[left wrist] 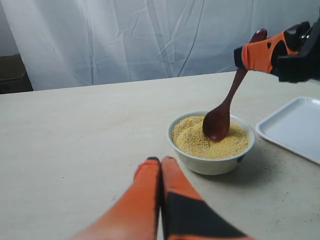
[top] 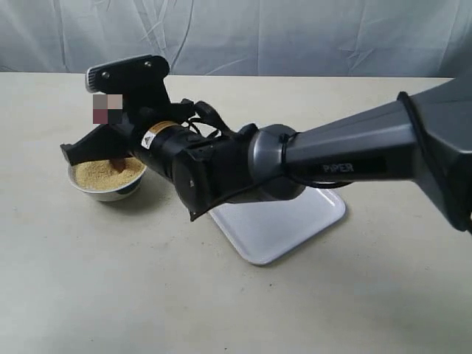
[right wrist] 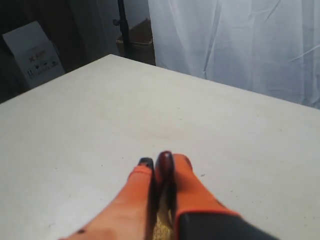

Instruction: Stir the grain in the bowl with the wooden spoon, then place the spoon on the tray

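Wooden spoon [left wrist: 220, 120] pinched in right gripper [right wrist: 161, 170], scoop inside bowl [left wrist: 210, 165] rim; left gripper [left wrist: 160, 162] closed.

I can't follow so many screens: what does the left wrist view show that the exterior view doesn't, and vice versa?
Only the left wrist view: the left gripper, shut and empty, and the wooden spoon, its handle pinched by the right gripper, scoop in the grain. Only the exterior view: the right arm, its dark body hiding part of the tray. Both: bowl, grain, tray.
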Motion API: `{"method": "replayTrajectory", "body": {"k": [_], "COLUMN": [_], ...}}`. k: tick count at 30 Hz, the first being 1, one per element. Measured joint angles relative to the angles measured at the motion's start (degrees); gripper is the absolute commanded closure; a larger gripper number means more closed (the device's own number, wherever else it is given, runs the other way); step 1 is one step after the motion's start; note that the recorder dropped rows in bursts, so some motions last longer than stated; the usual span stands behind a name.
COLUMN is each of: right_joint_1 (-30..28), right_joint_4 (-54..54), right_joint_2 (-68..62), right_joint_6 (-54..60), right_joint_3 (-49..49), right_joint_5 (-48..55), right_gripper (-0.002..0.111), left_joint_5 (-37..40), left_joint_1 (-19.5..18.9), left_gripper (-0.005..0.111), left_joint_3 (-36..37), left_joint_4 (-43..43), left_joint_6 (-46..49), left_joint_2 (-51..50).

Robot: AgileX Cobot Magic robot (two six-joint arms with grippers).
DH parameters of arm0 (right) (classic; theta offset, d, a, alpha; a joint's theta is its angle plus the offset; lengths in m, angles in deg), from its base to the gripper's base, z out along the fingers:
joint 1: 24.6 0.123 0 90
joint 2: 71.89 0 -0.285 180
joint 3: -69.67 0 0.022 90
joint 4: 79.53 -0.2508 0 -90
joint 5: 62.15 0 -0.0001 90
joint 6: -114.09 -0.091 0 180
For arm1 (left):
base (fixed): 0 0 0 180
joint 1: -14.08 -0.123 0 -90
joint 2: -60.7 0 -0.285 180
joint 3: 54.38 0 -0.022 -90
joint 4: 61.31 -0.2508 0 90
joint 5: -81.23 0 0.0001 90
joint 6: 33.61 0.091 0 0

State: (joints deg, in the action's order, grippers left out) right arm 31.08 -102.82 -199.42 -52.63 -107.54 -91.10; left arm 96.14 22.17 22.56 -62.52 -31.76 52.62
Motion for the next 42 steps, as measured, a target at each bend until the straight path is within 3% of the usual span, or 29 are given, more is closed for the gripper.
{"method": "replayTrajectory", "body": {"k": [15, 42], "right_joint_1": [-0.09, 2.74], "right_joint_4": [-3.64, -0.77], "right_joint_2": [1.87, 1.02], "right_joint_6": [7.07, 1.01], "right_joint_3": [0.0, 0.0], "right_joint_5": [-0.43, -2.9], "right_gripper": [0.108, 0.108], "left_joint_5": [0.0, 0.0], "left_joint_1": [0.0, 0.0], "left_gripper": [0.107, 0.107], "left_joint_3": [0.0, 0.0], "left_joint_4": [0.0, 0.0], "left_joint_6": [0.0, 0.0], "left_joint_2": [0.0, 0.0]}}
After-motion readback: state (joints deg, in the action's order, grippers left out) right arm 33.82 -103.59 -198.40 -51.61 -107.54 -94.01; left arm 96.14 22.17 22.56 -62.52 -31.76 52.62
